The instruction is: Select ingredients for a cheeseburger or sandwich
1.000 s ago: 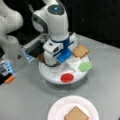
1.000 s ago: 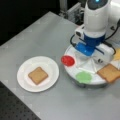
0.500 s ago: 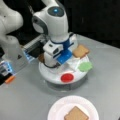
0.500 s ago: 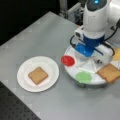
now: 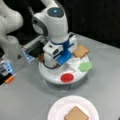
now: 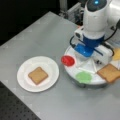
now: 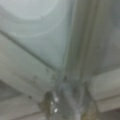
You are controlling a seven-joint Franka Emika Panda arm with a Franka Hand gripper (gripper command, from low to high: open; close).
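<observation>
One toast square lies plated; end effector hidden low over tray, grip unreadable.

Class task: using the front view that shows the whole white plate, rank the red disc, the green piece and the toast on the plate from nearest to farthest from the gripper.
The gripper is low over the round tray.
1. Red disc, tray's left edge; green piece, tray's bottom edge: too close to call.
2. Toast on the plate, far left.
</observation>
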